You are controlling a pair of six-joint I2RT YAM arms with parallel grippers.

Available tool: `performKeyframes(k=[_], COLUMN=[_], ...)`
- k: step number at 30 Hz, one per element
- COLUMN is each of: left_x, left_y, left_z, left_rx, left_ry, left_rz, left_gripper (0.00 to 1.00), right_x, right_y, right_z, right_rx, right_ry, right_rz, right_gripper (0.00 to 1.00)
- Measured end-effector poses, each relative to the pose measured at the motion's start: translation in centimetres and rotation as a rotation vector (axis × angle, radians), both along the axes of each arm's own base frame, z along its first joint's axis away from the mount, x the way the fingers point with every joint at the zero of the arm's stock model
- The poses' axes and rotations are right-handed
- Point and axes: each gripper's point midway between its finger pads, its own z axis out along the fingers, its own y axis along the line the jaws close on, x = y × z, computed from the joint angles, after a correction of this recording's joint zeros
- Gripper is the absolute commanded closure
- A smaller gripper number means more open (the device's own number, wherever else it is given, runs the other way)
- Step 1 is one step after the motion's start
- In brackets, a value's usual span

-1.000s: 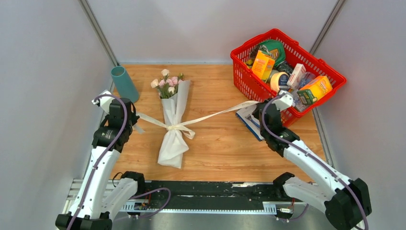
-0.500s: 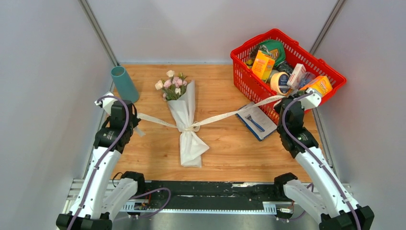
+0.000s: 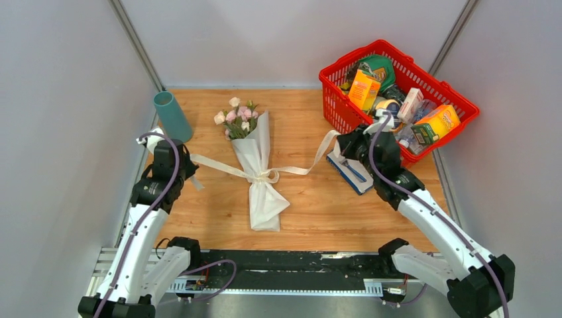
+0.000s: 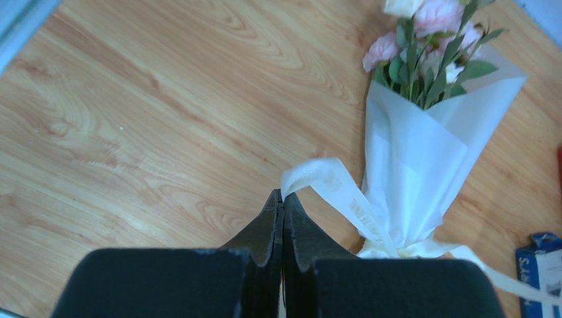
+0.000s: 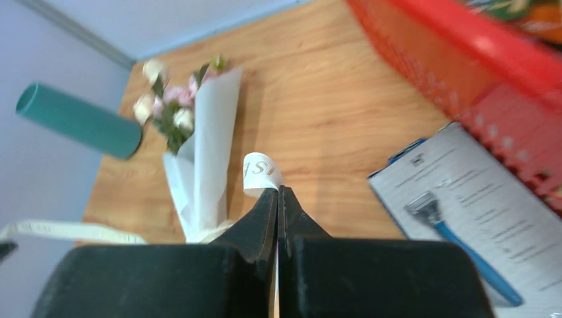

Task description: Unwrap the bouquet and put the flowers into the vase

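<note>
The bouquet [image 3: 260,171] lies on the wooden table, its white paper cone [image 4: 414,165] still tied by a cream ribbon [image 3: 225,168]. Pink and cream flowers [image 3: 237,118] stick out at its far end. My left gripper [image 3: 187,161] is shut on the ribbon's left end [image 4: 331,189]. To the right of the bouquet, my right gripper [image 3: 339,149] is shut on the other end, which curls over its tips [image 5: 260,173]. That right length hangs slack. The teal vase [image 3: 171,116] stands at the far left, behind the left gripper.
A red basket [image 3: 339,114] full of packaged goods stands at the far right. A blue-edged razor package [image 3: 351,171] lies flat in front of it, under my right wrist. Grey walls close in the table on the left, right and back.
The right gripper pulled the ribbon taut toward the basket, then came back left, so the ribbon now sags. The bouquet slid right and turned during the pull. The left gripper barely moved.
</note>
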Motion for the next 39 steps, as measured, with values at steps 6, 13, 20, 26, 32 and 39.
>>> performKeyframes(k=[6,13,20,26,32,39], left_x=[0.9,0.8,0.8,0.9,-0.2,-2.6], left_y=[3.2,6.7,8.8,12.1,13.3,13.2], left_z=[7.3,14.4,13.9,12.7,14.2,13.6], left_rx=[0.102,0.198,0.280,0.321,0.298,0.289], left_ry=[-0.124,-0.277,-0.226,-0.130,-0.196,-0.267], left_rz=[0.153,0.332,0.412,0.527,0.594,0.600], left_gripper=[1.00,1.00,1.00,1.00,0.95,0.56], right_x=[-0.3,0.0,-0.4,-0.3,-0.1,-1.3], right_y=[1.3,-7.1,-13.1,-16.0,-14.3,-8.6], right_z=[-2.7,-3.8,-1.4,-1.2,1.0,4.2], right_rx=[-0.039,-0.094,-0.070,-0.058,-0.033,0.028], right_ry=[0.038,0.040,-0.002,0.033,-0.012,-0.117], right_rz=[0.007,-0.313,-0.496,-0.545,-0.422,-0.125], right_gripper=[1.00,1.00,1.00,1.00,1.00,1.00])
